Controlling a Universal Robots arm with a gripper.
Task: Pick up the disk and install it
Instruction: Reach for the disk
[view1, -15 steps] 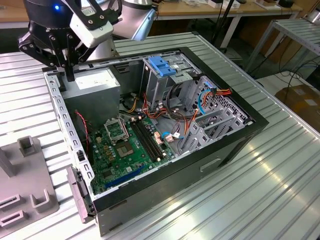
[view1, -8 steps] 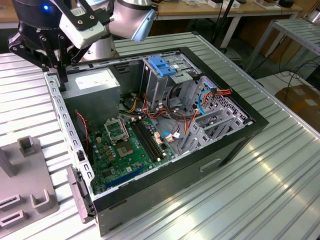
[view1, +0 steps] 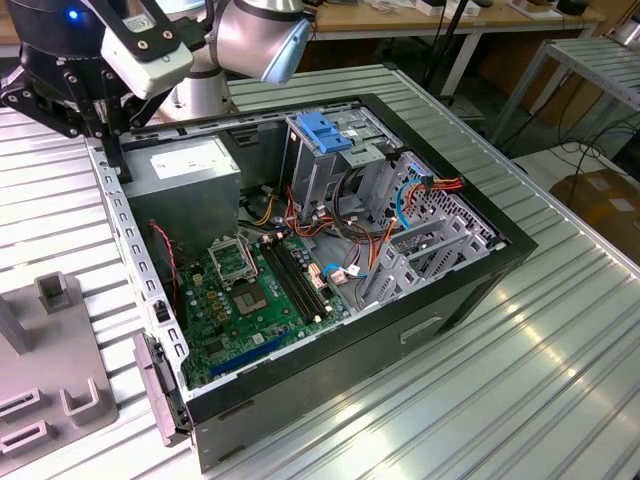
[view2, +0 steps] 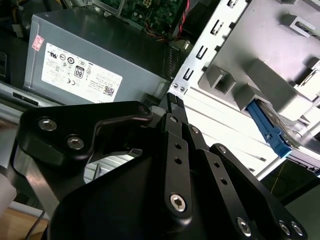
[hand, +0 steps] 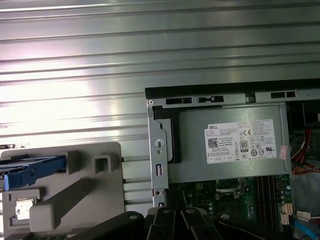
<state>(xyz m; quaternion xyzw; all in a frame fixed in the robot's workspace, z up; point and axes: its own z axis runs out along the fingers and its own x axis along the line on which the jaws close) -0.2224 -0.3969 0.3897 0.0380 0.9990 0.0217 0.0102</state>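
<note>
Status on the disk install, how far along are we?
Done: nothing visible yet. The disk sits in the grey fixture on the table beside the open case, not in the claw. In hand: the claw is over the case's edge by the power supply. Left: pickup and installation.

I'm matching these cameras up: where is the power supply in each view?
Exterior view: power supply in the case's far corner, toward the exterior view's left.
Second wrist view: power supply, white sticker facing the camera.
First wrist view: power supply, tucked in the case corner.
Shared landmark: green motherboard adjoining it.
</note>
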